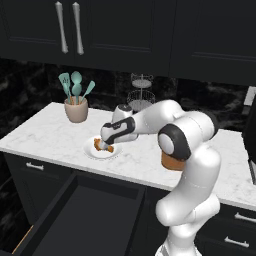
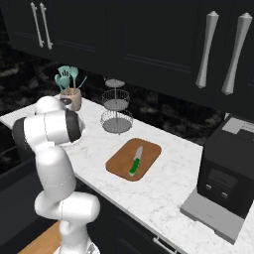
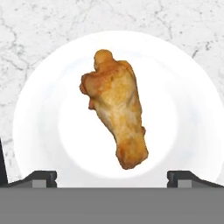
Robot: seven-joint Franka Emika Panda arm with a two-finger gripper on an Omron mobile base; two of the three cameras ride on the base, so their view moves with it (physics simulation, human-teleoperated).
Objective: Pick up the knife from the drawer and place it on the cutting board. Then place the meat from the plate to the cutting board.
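Black cabinets with long silver handles hang over a white marble counter (image 2: 163, 198), and everything below is placed against that counter. Below its front edge the drawer (image 1: 90, 215) stands pulled wide out, its dark interior showing nothing inside from the left base view. On the counter's right end sits a dark boxy appliance (image 2: 228, 163), touching nothing else. Left of it, with bare marble on every side, lies the cutting board (image 2: 146, 151), its long axis running diagonally from the counter's front edge toward the back wall. The knife (image 2: 136, 161) lies on the board along that same diagonal, green handle toward the front edge, pale blade toward the wall. Behind the board, near the wall, stands a three-tier wire basket stand (image 2: 116, 106). Farther left, a beige cup (image 1: 76, 110) holds teal utensils upright. The plate (image 3: 39, 118) rests on open marble in front of the cup, well apart from the board. The meat (image 3: 116, 111) lies at the plate's centre; in the hand view its long axis runs from the knobby upper end down to the lower right. The gripper (image 3: 112, 177) hangs just above the meat, its fingers spread wide on either side, holding nothing.
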